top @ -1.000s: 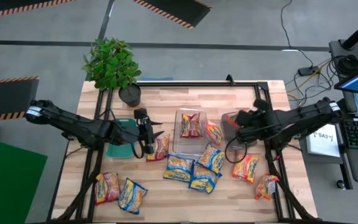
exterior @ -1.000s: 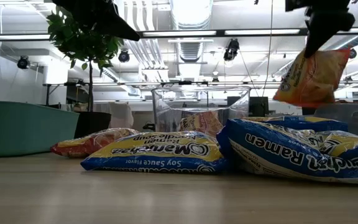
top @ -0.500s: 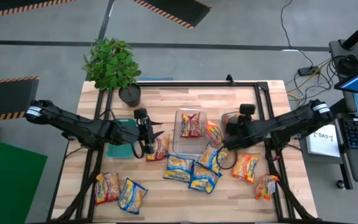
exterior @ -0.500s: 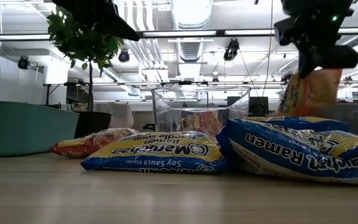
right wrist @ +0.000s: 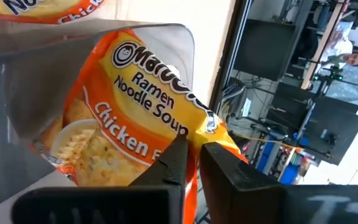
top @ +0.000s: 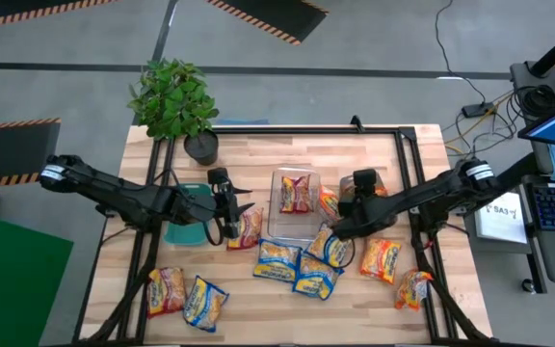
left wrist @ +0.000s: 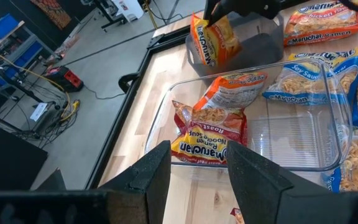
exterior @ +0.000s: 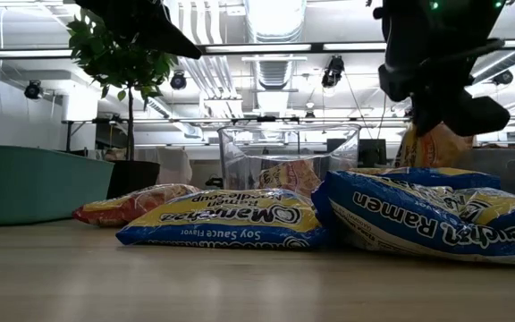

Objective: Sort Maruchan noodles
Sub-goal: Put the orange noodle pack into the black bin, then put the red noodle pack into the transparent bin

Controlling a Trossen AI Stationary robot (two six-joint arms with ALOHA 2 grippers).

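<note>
"At the far end of the counter (top: 258, 154), what did the right pincer (right wrist: 192, 149) have?"

"It was closed narrow on the top edge of an orange chicken Maruchan packet (left wrist: 215, 42), which hung below its fingertips, its lower end inside the grey bin (left wrist: 260, 43)."

"And the left pincer (left wrist: 197, 162)?"

"It stood partly open over the counter, holding nothing. Just ahead of it sat the clear bin (left wrist: 303, 134), with a maroon-edged packet (left wrist: 207, 134) lying flat inside and another leaning on it."

"The remaining noodles?"

"Blue-edged packets (top: 297, 265) lay loose between the two pincers; orange-red ones (top: 382, 260) lay to the right pincer's outer side."
</note>
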